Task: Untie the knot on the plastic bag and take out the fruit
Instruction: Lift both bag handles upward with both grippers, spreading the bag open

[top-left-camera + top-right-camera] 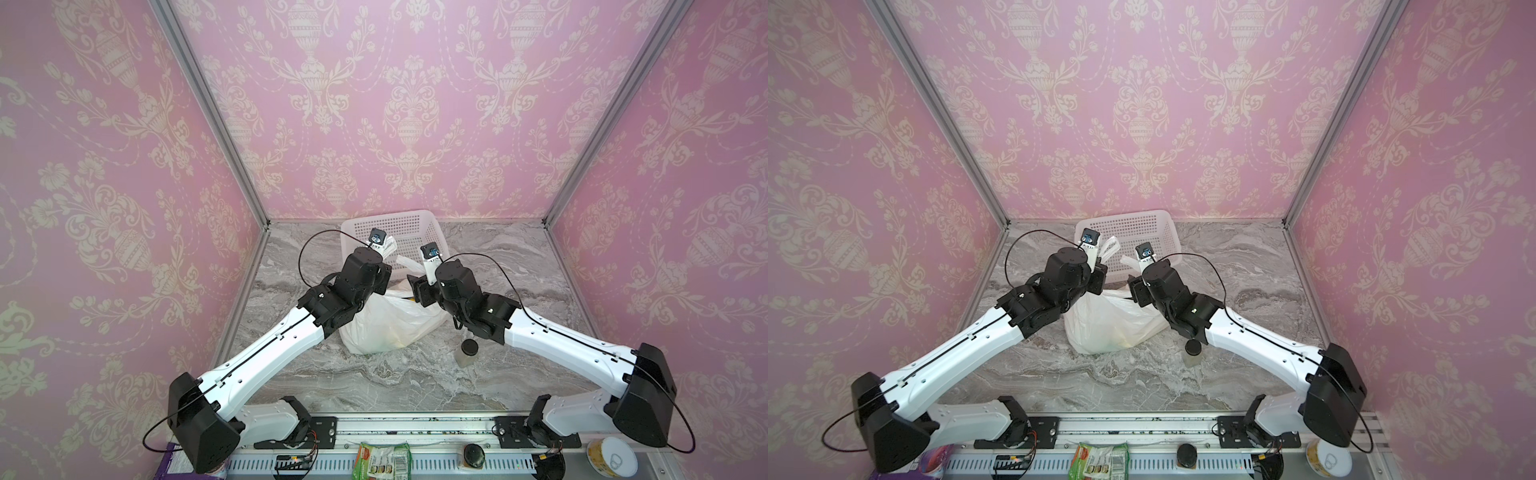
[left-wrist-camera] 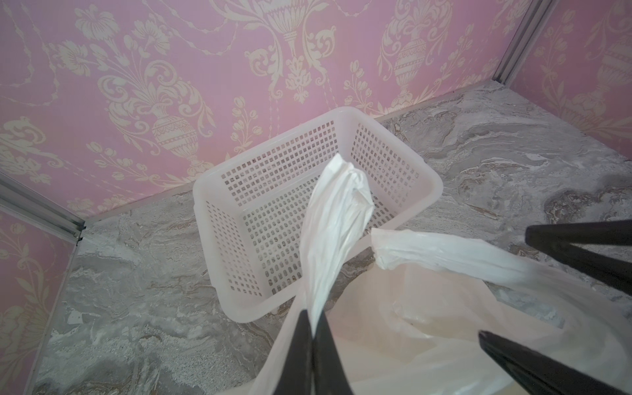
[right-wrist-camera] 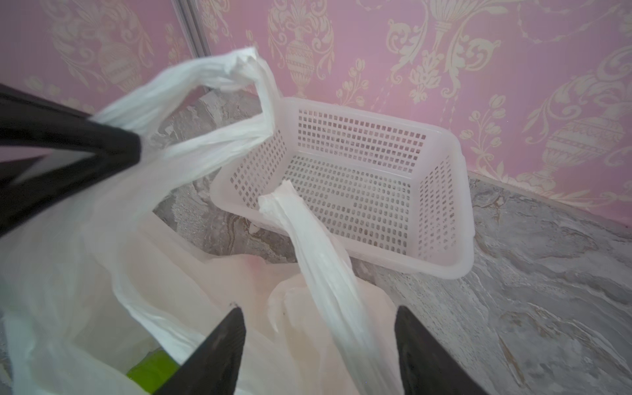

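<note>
The white plastic bag (image 1: 386, 320) (image 1: 1113, 320) lies mid-table between both arms, its mouth slack. No knot shows: the two loop handles stand apart. My left gripper (image 2: 313, 313) is shut on one handle (image 2: 335, 222), which rises over the basket; the right wrist view shows that loop (image 3: 222, 78) too. My right gripper (image 3: 318, 309) is open, with the other handle (image 3: 307, 246) (image 2: 444, 253) lying loose between its fingers (image 3: 219, 342). Of the fruit, a green piece (image 3: 154, 371) peeks from the bag's mouth, and yellowish shapes (image 1: 395, 338) show through the plastic.
A white perforated basket (image 1: 388, 216) (image 2: 205, 191) (image 3: 461, 191) stands behind the bag at the back wall. A small black-lidded jar (image 1: 468, 351) stands right of the bag under the right arm. A green packet (image 1: 382, 459) and a tin (image 1: 611, 457) lie on the front rail.
</note>
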`<act>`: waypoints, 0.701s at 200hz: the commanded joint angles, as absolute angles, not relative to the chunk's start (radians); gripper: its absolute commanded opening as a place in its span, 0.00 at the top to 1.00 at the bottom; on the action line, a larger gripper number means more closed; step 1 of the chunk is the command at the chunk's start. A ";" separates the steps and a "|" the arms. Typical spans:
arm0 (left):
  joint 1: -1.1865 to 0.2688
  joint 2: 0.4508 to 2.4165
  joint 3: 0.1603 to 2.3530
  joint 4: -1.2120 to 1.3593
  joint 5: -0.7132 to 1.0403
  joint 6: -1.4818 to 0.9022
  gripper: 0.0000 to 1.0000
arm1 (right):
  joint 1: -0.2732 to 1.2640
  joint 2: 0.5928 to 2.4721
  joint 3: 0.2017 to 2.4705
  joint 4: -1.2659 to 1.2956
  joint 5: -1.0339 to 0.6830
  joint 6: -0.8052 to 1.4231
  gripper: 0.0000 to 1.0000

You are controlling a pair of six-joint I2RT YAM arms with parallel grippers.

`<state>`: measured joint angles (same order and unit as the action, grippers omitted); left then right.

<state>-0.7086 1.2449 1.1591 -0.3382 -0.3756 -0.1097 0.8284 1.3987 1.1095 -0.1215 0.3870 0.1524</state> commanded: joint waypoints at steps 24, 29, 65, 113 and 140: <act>-0.701 1.221 1.146 -0.330 -0.368 -0.098 1.00 | 0.784 1.419 1.164 -0.189 0.411 0.138 0.45; -0.701 1.219 1.145 -0.330 -0.369 -0.098 1.00 | 0.779 1.419 1.163 -0.180 0.407 0.138 0.47; -0.701 1.195 1.125 -0.318 -0.380 -0.100 1.00 | 0.739 1.449 1.213 -0.193 0.382 0.167 0.71; -0.611 1.184 1.122 -0.276 -0.312 -0.132 1.00 | 0.718 1.427 1.218 -0.154 0.407 0.185 1.00; -0.488 1.186 1.184 -0.278 -0.190 -0.203 1.00 | 0.717 1.367 1.219 -0.093 0.415 0.202 1.00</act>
